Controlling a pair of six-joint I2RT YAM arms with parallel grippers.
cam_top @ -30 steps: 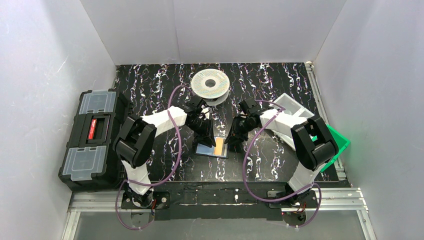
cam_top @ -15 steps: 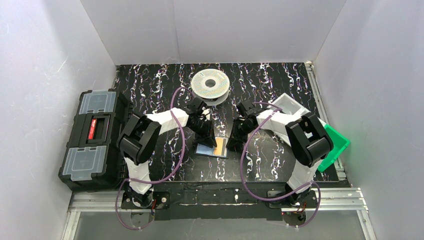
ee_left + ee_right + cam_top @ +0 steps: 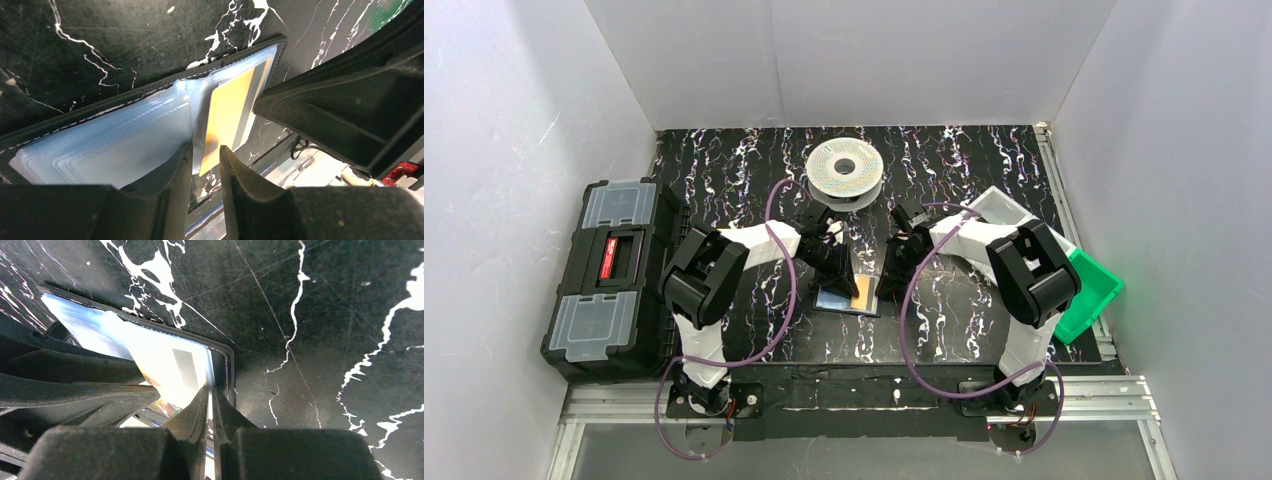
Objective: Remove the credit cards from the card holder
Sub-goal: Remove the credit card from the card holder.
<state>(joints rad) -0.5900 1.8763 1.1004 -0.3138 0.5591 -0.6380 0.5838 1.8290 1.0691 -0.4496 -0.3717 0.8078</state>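
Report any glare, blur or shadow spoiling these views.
Right wrist: glare blows out the pale card, right fingers dark and soft. Left wrist: the card holder sheens bluish, left fingers blurred. Top external: even light, sharp.

1 card holder (image 3: 836,298), 1 orange card (image 3: 862,291) showing in it, 2 grippers, the left gripper (image 3: 205,150) and the right gripper (image 3: 210,391), 1 black toolbox (image 3: 609,280), 1 white spool (image 3: 844,170), 1 green bin (image 3: 1092,295), 1 pale box (image 3: 1009,212).

Black, white-veined tabletop (image 3: 984,170). Far centre, a white spool (image 3: 845,170); near centre, the open card holder (image 3: 836,298), lying flat. Right, a white tray (image 3: 1009,212), green bin (image 3: 1096,290) nearer. Left edge, black toolbox (image 3: 609,280).
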